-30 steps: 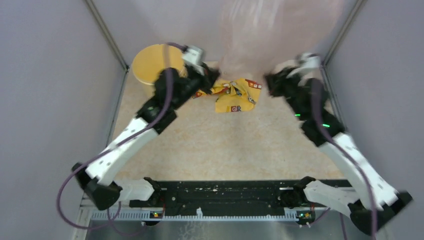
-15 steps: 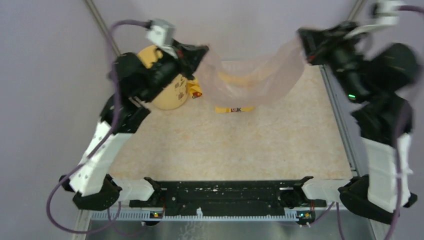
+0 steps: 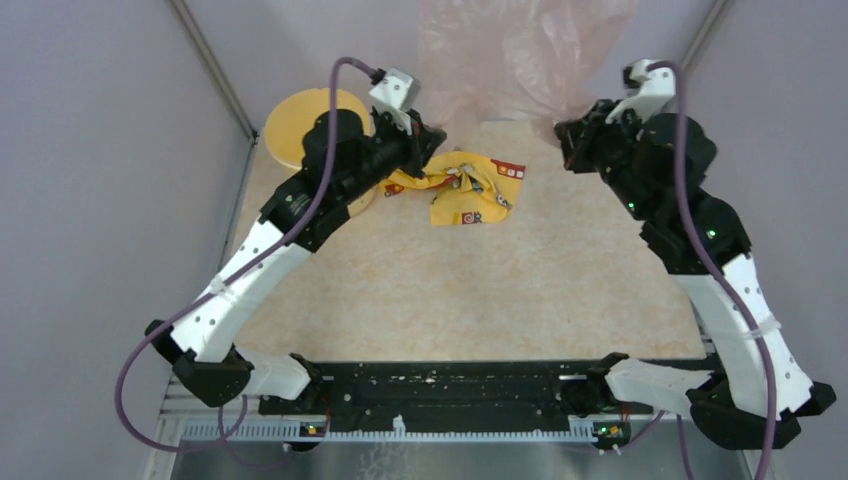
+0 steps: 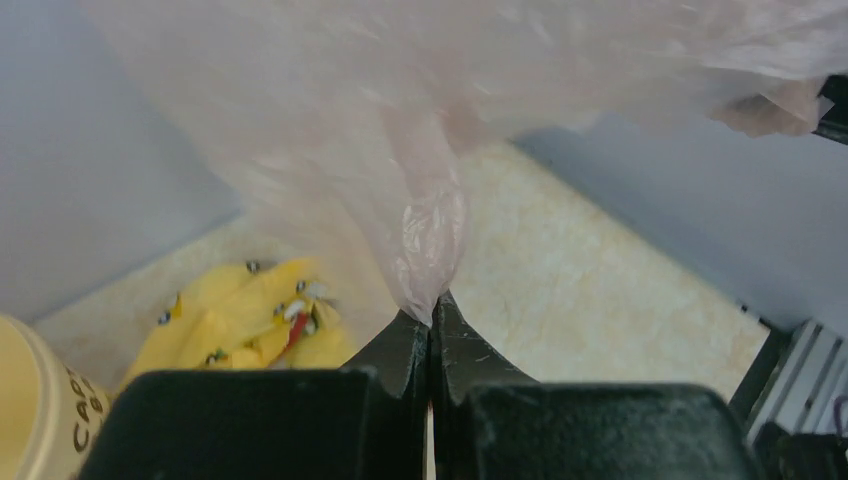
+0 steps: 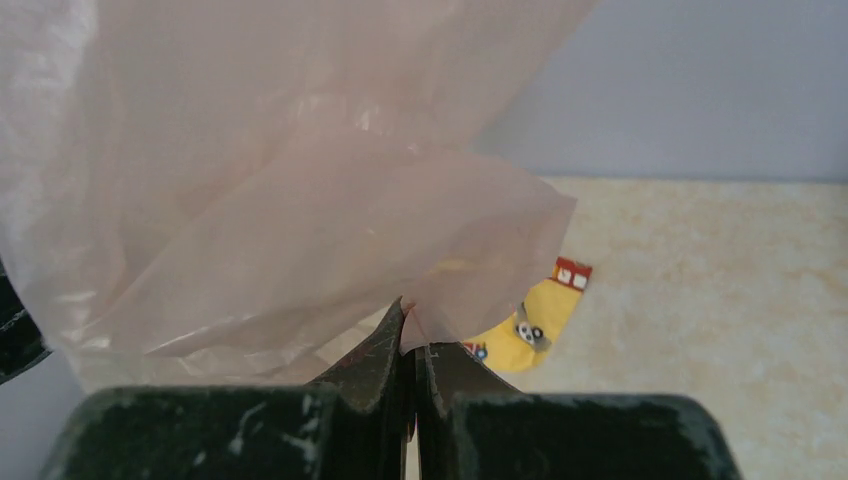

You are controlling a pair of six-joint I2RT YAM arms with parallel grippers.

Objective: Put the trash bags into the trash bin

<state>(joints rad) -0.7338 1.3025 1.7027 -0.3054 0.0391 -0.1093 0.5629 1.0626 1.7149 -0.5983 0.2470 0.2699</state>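
Observation:
The pale pink trash bag (image 3: pixel 515 55) hangs spread between my two grippers at the back of the table. My left gripper (image 3: pixel 436 137) is shut on a twisted corner of the bag (image 4: pixel 432 230). My right gripper (image 3: pixel 566 135) is shut on another edge of the bag (image 5: pixel 300 220). The pale yellow trash bin (image 3: pixel 305 125) stands at the back left, partly hidden by my left arm. Its side shows at the lower left of the left wrist view (image 4: pixel 40 410).
A crumpled yellow printed wrapper (image 3: pixel 462 188) lies on the table between the grippers, below the bag; it also shows in the left wrist view (image 4: pixel 250 315) and the right wrist view (image 5: pixel 530 325). Purple walls and metal posts close in the back and sides.
Both grippers, holding the bag, had swung high and apart, stretching the bag into a band. Now they are still high above the table and the bag billows up at the back.

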